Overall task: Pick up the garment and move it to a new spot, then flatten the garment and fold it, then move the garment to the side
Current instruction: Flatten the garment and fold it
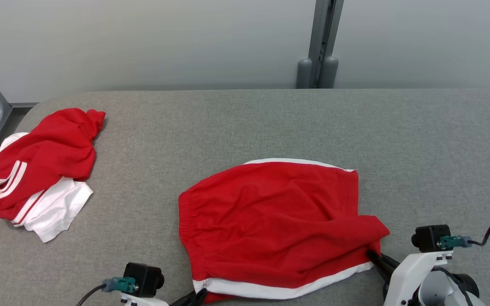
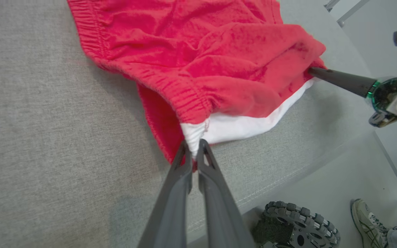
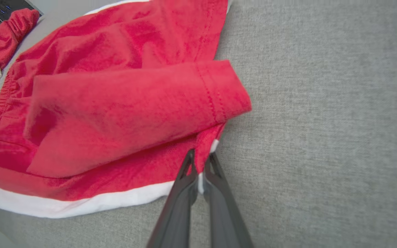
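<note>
The garment (image 1: 279, 221) is a pair of red shorts with white side stripes, lying on the grey padded table near its front edge. My left gripper (image 1: 198, 296) is shut on the near waistband corner, where red elastic meets white stripe (image 2: 193, 144). In the left wrist view its fingers (image 2: 184, 179) pinch that cloth. My right gripper (image 1: 374, 257) is shut on the near hem corner of the shorts' leg; the right wrist view shows its tips (image 3: 200, 162) clamping red and white fabric (image 3: 115, 113). One leg flap is folded over on top.
A second heap of red and white clothes (image 1: 43, 170) lies at the table's far left. A grey post (image 1: 322, 42) stands behind the table. Below the table's front edge are a robot wheel (image 2: 298, 224) and a person's shoe (image 2: 367, 220).
</note>
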Robot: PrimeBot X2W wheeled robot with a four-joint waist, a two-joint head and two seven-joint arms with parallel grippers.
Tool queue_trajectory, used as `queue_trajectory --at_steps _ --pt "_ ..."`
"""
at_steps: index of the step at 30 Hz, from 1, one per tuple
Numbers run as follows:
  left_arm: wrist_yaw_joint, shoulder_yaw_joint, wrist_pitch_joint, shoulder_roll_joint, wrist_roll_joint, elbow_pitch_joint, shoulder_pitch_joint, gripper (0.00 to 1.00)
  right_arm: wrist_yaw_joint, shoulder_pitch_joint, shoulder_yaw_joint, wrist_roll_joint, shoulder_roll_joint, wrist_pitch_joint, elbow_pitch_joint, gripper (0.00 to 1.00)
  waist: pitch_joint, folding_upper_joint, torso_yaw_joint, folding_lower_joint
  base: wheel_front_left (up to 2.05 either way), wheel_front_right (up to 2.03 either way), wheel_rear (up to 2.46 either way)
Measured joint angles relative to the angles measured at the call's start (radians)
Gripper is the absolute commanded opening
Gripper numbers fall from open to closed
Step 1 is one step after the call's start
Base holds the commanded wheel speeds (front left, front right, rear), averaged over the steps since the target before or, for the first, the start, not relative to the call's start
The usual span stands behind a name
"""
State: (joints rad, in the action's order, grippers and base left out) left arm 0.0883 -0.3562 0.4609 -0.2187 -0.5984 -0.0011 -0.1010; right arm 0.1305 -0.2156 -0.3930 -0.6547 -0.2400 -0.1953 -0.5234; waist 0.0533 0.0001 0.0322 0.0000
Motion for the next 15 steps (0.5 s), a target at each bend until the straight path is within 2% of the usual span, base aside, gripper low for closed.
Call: queue_trajectory --at_steps 10,15 --pt "-0.012 0.063 0.007 -0.039 -0.068 -0.164 -0.079 0.0 0.0 0.109 0.091 -0.075 -0.053 -0.061 0.189 0.0 -0.038 0.0 -0.017 0.0 0.0 0.0 0.0" --pt "-0.006 0.079 0.007 -0.071 -0.062 -0.205 -0.041 0.0 0.0 0.121 0.136 -0.083 -0.046 -0.083 0.297 0.0 -0.039 0.0 -0.029 0.0 0.0 0.0 0.0"
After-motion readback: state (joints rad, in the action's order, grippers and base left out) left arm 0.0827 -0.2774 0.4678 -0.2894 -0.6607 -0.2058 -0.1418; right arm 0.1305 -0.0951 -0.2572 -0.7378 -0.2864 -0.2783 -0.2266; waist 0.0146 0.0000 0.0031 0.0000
